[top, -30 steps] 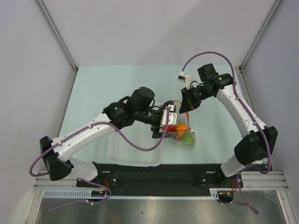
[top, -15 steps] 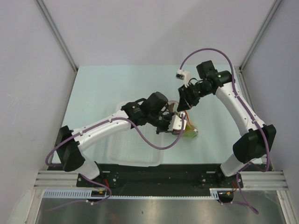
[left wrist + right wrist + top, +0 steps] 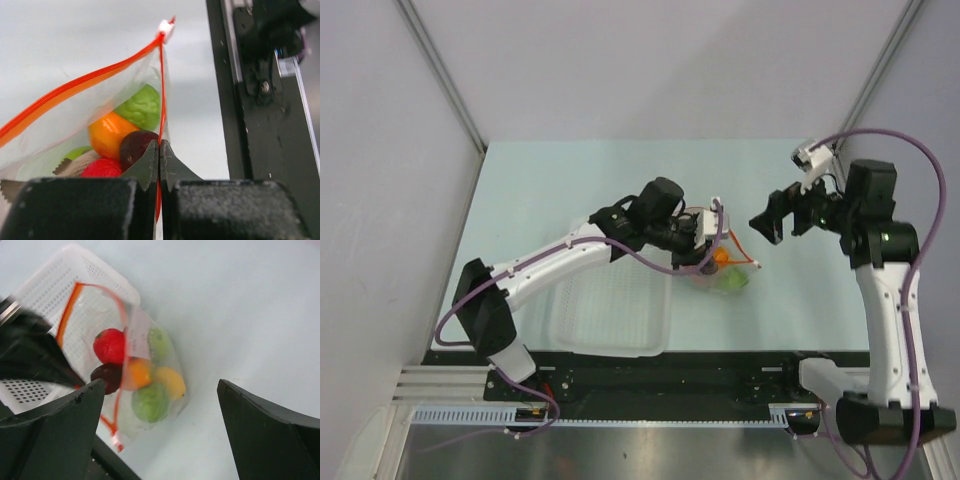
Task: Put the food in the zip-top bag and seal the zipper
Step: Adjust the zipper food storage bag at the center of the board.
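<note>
Sealing step, I reckon: the food (image 3: pixel 107 132) (red, orange and green bits) is all in the bag (image 3: pixel 725 278), which lies on the counter by the basket (image 3: pixel 610 320). Left pincer (image 3: pixel 159 150) is pinched tight on the zipper (image 3: pixel 75 90); right pincer (image 3: pixel 772 222) gapes wide, empty, well off. The next move probably needs the white tab (image 3: pixel 165 27) slid across.

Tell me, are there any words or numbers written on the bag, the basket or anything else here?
No words, numbers or signs can be read in any of the views.
Bag: a pale patch on its side might be a label, but it is too blurred to read.
Basket: no writing shows on it.
</note>
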`<state>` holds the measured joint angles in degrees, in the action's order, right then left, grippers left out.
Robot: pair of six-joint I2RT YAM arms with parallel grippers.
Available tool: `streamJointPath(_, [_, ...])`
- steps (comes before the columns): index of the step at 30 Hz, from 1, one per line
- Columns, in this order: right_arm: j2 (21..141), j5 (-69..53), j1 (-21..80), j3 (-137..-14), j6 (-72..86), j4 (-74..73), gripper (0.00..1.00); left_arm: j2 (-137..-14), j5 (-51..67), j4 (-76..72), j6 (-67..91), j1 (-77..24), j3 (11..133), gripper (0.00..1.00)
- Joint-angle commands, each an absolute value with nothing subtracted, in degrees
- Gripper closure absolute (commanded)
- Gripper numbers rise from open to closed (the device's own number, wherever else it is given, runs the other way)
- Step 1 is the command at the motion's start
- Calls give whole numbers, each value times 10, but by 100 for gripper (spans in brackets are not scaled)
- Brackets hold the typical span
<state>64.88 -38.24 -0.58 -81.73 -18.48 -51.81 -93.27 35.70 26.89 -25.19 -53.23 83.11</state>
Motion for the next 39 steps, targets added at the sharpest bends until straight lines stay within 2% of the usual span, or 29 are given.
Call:
streamJointPath(1, [541,-431,-10,-744,-195,-425,0,-957,390,178,-128,-497,880,100])
streamJointPath(5, [516,-403,-9,-691,-177,-443,3,-974,395,171,-101,-471,895,100])
streamJointPath(8, [509,-443,-32,-632,-233,-467,4,-975,395,163,-102,-465,889,100])
streamJointPath(9, [493,-452,-44,-617,-241,-459,0,-977,396,163,-101,-464,889,100])
streamJointPath(20, [386,-476,-47,-448,-304,-323,2,-971,401,164,-100,-454,875,100])
streamJointPath(23, [334,-502,-47,-391,-285,-242,9,-969,405,160,-99,-454,870,100])
streamJointPath(27, [284,-495,-46,-330,-248,-108,27,-968,410,159,-100,-453,867,100])
streamJointPath(30, [297,-493,-42,-329,-248,-92,36,-967,417,159,-100,-451,866,100])
streamJointPath(35, [323,-504,-40,-330,-243,-69,41,-964,420,160,-102,-449,863,100])
streamJointPath(39, [334,-514,-26,-336,-255,-78,53,-965,418,156,-98,-449,860,100])
